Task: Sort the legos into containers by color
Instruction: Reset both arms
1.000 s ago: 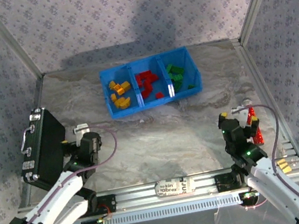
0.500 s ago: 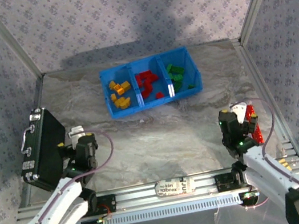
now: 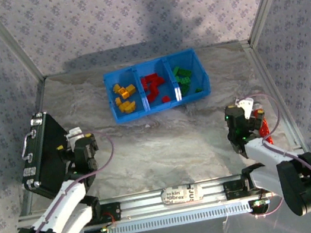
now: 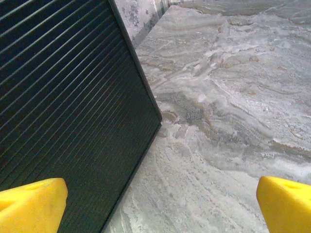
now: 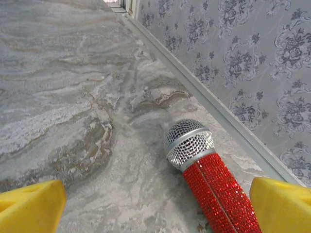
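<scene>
The small studded plastic legos point(image 3: 153, 85) lie grouped yellow, red and green in the bright blue bin's three containers point(image 3: 160, 108), far across the marbled counter point(image 3: 166, 142), so it looks sorted. The right end effector point(image 5: 155, 206) gapes empty just beside a glittery red microphone point(image 5: 214, 184), and one careless swing could roll it. The left end effector point(image 4: 158, 206), jaws apart too, might clip the ribbed black hard case point(image 4: 63, 107).

Soft, even light falls from above. In the top view a broad dim shadow crosses the patterned lilac back wall point(image 3: 144, 16) at 12 o'clock. The grey marbled tabletop point(image 3: 160, 146) reads matte and sharp. My yellow tool fingertips point(image 4: 29, 206) blur at 5 and 7 o'clock.
</scene>
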`<state>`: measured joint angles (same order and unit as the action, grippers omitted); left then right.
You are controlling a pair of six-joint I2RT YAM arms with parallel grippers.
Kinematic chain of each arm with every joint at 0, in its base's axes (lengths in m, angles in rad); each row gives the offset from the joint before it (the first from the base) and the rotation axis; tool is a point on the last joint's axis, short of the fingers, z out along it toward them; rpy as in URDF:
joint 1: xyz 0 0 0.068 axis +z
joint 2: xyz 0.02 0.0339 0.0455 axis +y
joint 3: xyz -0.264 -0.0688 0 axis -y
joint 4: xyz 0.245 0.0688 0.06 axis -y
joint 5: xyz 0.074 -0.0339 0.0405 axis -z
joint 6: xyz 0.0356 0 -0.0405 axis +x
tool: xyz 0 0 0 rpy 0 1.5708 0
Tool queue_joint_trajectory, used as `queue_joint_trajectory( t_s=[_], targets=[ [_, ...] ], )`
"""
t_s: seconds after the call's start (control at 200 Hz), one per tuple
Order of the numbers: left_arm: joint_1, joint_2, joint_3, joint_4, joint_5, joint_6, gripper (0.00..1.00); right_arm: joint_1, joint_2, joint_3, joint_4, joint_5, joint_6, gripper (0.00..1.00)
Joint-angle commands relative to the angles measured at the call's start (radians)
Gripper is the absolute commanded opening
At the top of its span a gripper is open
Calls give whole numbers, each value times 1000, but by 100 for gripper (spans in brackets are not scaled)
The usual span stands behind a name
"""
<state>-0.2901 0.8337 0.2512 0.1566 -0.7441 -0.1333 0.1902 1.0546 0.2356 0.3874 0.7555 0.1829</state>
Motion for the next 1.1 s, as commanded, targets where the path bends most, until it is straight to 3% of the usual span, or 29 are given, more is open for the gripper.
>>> queue_joint_trajectory(
  t_s=[0.0, 0.475, 0.54, 0.58, 0.655, 0.72, 1.094],
  targets=[
    [15, 19, -20, 102, 23, 20, 100, -24, 8, 8, 103, -25, -13, 99],
    [79, 126, -58, 367, 73, 68, 100, -48, 216, 6, 431, -48, -66, 99],
    [85, 128, -71, 407, 85, 72, 100, -72, 317, -43, 626, -78, -54, 99],
    [90, 132, -80, 430, 94, 75, 100, -77, 379, -54, 770, -72, -155, 99],
    [97, 143, -84, 458, 105, 77, 100, -19, 343, 2, 583, -86, -133, 99],
    [101, 156, -84, 475, 109, 77, 100, -22, 393, -9, 703, -81, -190, 99],
    [106, 312, -87, 703, 167, 110, 100, 43, 428, 8, 708, -134, -276, 99]
  ],
)
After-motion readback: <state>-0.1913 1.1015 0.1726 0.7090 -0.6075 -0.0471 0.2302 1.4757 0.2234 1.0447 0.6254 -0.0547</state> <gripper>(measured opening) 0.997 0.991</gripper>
